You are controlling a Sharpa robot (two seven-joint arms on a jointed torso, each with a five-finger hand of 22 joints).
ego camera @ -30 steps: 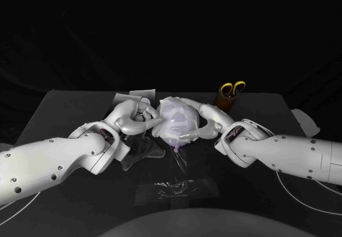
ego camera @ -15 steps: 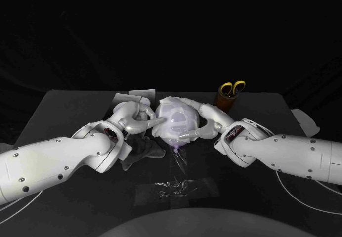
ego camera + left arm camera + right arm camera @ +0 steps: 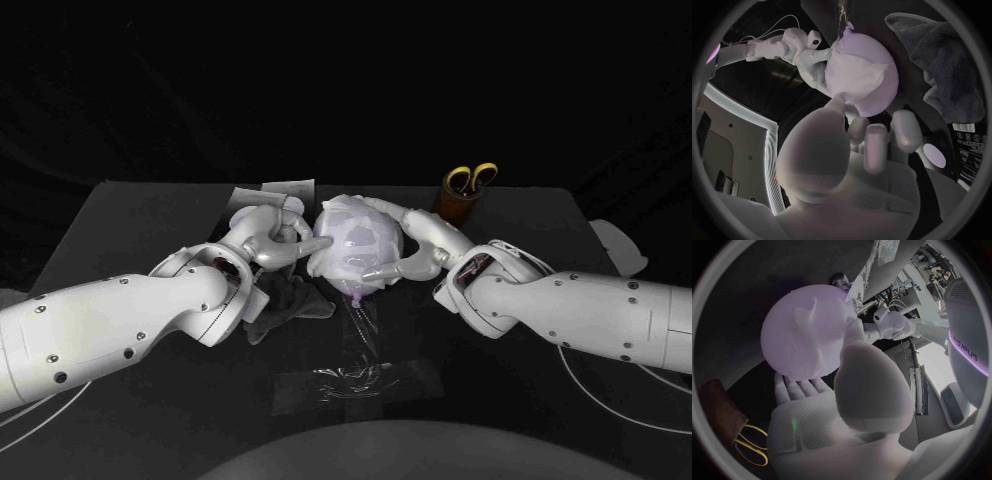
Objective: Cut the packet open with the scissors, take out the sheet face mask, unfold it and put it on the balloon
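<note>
I see the left hand pressing on the pale lilac balloon, the right hand spread, thumb touching its white sheet mask.

Soft cloth over smooth rubber, with glossy plastic on a matt table.
The balloon has a smooth, faintly shiny skin, and the sheet face mask on it is white, matt, wrinkled fabric. The dark towel looks fuzzy. The table is matt black. The clear film is glossy, crinkled plastic. The scissors have shiny yellow plastic handles. The left hand and right hand are satin silver.
</note>
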